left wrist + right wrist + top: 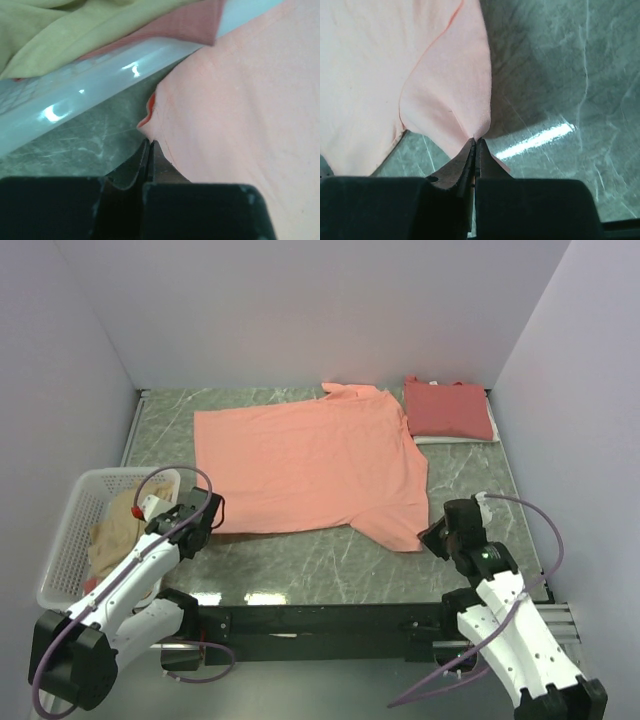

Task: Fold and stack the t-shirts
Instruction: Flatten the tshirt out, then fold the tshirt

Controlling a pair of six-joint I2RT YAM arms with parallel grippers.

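Note:
A salmon-orange t-shirt (310,462) lies spread flat across the middle of the green marble table. My left gripper (207,521) is shut on the shirt's near-left corner (210,125), next to the basket wall. My right gripper (432,537) is shut on the near-right sleeve (455,95), pinching the fabric into a peak. A folded dark red t-shirt (446,408) lies on a white folded one (455,439) at the back right.
A white plastic basket (62,540) stands at the near left, holding a tan garment (112,530) and more clothes; its rim (75,95) shows close to my left fingers. Walls close in the table on three sides.

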